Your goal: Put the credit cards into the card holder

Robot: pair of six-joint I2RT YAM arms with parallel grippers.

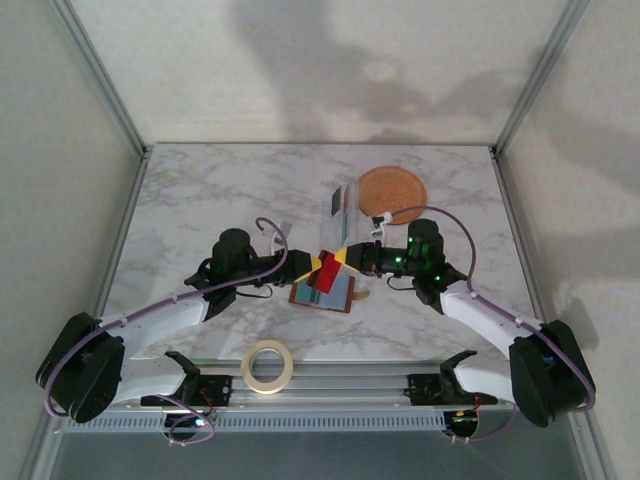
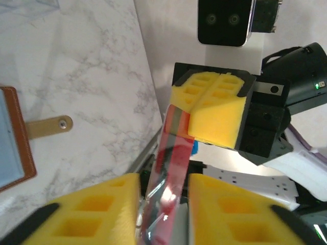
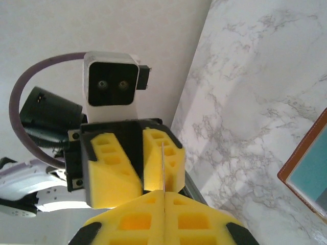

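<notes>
A red credit card (image 1: 327,272) hangs in the air between my two grippers, high above the card holder (image 1: 322,292). The card holder is a brown wallet lying open on the marble, with a pale blue card in its pocket. My right gripper (image 3: 163,214) is shut on one end of the thin card (image 3: 162,168). My left gripper (image 2: 163,209) is open, its yellow pads standing apart on either side of the red card (image 2: 171,168). The wallet's edge (image 2: 15,138) and strap tab (image 2: 48,125) lie below to the left.
A clear plastic sleeve (image 1: 340,215) lies behind the grippers, and a round orange plate (image 1: 392,188) sits at the back right. A roll of tape (image 1: 267,365) rests at the near edge between the arm bases.
</notes>
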